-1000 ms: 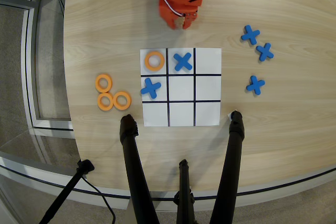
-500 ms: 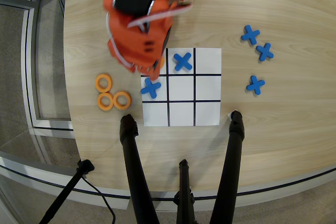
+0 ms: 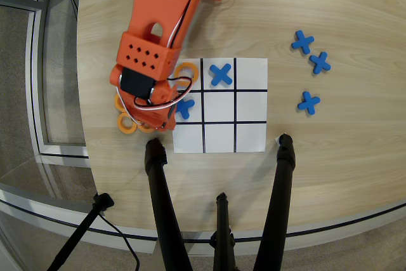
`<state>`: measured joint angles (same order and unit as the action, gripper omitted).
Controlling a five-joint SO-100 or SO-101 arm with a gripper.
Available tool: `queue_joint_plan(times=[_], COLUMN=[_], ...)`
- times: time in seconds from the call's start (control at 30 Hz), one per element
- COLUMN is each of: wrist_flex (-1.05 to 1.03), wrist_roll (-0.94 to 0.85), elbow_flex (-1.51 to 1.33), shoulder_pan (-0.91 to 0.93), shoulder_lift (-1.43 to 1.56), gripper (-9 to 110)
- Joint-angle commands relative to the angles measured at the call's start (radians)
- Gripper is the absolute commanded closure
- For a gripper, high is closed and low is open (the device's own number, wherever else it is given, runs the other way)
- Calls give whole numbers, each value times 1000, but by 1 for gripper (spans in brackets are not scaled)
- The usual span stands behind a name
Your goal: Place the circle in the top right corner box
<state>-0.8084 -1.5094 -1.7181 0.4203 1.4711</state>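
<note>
Light wood table [image 3: 355, 157] under an overhead cam — at the left edge the orange rings [image 3: 127, 124] peek out from under the orange arm [image 3: 149, 61], whose gripper [image 3: 158, 122] sits over them, can't tell if it's open or holding anything. Right of that is the paper grid [image 3: 219, 131]: another ring [image 3: 189, 70] in its upper-left cell, the top right corner box [image 3: 188, 139] at lower left is bare, blue crosses [image 3: 221, 74] in the grid — three more [image 3: 309, 103] off to the right.

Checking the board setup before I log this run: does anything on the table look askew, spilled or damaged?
Nothing stands out. The paper grid lies flat and square on the table; the blue cross in its top middle cell sits inside the lines, and three spare blue crosses lie loose at the right. The arm hides the orange rings' area.
</note>
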Motion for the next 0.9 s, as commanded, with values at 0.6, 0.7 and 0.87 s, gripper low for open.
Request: queue_joint_plan(times=[0.6,0.7,0.87], wrist_flex=[117,130,152], wrist_roll=[0,2,-3], elbow_flex=[190,192,193], shoulder_pan=[18,17,18], shoulder_lift=[-256,-273,-298], gripper=[78,78,78])
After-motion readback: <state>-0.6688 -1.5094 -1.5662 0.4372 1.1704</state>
